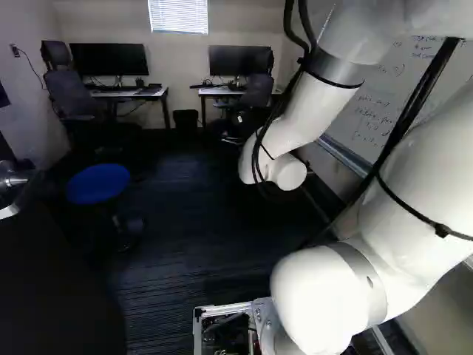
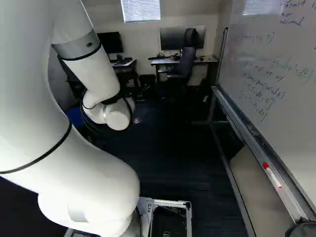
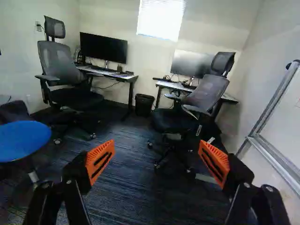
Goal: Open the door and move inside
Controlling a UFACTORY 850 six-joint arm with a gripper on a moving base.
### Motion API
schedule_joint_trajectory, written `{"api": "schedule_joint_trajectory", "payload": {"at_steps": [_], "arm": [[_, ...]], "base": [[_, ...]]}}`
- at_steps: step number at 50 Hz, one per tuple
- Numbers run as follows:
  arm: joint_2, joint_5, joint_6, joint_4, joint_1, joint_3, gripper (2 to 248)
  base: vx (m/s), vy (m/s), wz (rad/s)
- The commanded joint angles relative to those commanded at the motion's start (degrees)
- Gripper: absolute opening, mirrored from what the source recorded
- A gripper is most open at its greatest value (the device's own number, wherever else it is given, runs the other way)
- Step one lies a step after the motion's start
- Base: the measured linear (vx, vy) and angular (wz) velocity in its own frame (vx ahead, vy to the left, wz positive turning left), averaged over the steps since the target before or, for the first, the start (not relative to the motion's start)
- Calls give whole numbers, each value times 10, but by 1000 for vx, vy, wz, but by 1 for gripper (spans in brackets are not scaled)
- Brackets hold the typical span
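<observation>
"What do we see along the far wall?"
"We see two desks (image 3: 112, 73), each bearing a monitor (image 3: 103, 47), a dark bin (image 3: 144, 104) between them, and a bright window (image 3: 161, 18) above."
"And nearer?"
"A blue stool (image 1: 98, 184) toward the left of the left base view, and in the right base view, a whiteboard (image 2: 281, 54) with handwriting."

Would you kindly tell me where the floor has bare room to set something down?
Bare carpet shows between the blue stool and the office chair nearer the whiteboard, though some of it is too dark to judge. It is crowded along the desks, where that chair, another chair and a bin stand.
</observation>
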Motion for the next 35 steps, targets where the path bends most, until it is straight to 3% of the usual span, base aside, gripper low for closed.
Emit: {"api": "schedule_joint_trajectory", "payload": {"at_steps": [35], "arm": [[0,0,0,0,0,0,247]], "base": [[0,0,0]]}}
